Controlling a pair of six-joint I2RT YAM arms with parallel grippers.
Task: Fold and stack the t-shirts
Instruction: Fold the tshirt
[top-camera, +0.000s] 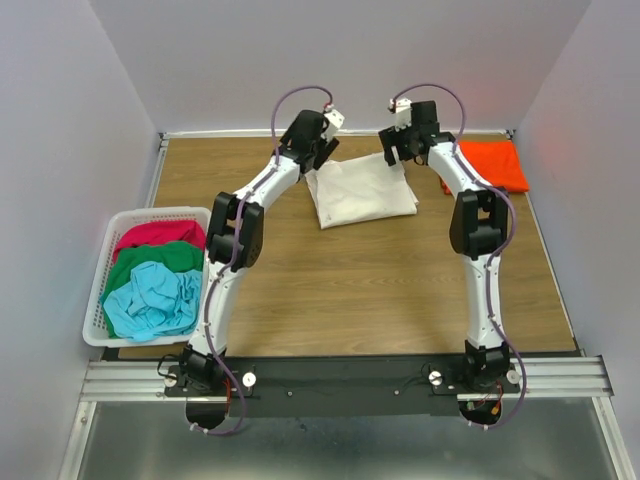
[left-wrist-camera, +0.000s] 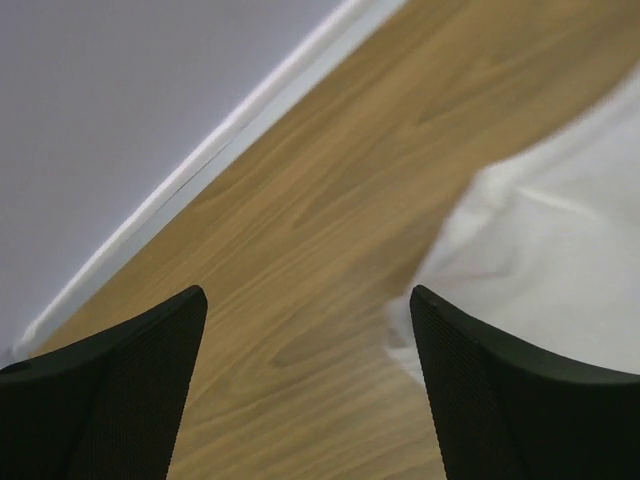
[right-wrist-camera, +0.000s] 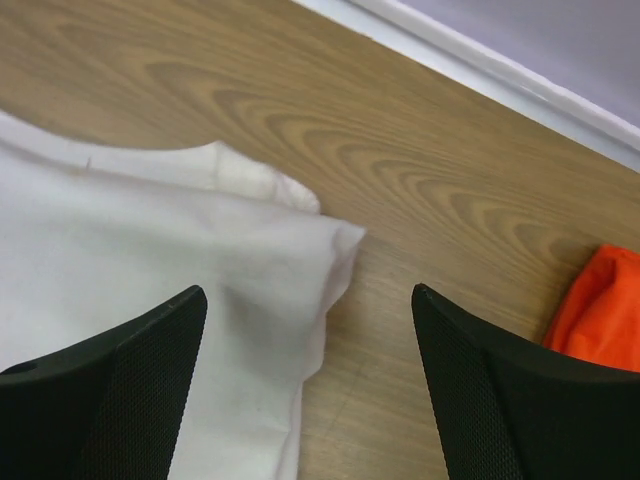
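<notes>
— Top view: we count five t-shirts: folded cream-white cloth shirt (top-camera: 362, 192) mid-table, orange shirt (top-camera: 492, 165) far right; crimson shirt (top-camera: 160, 235), green shirt (top-camera: 152, 260), light-blue shirt (top-camera: 150, 302) in one white plastic lattice basket (top-camera: 97, 295).
— Left wrist: we log left gripper (left-wrist-camera: 305, 300), reached far, spread, empty, at cream edge. Right wrist: right gripper (right-wrist-camera: 305, 300) likewise.

The left arm (top-camera: 214, 300) and right arm (top-camera: 483, 292) are white tubes with bulky black joints, looping purple cables (top-camera: 300, 90), silver screws (top-camera: 249, 379) at the black base rail (top-camera: 340, 374), and black mesh-textured fingers (left-wrist-camera: 110, 395).
</notes>
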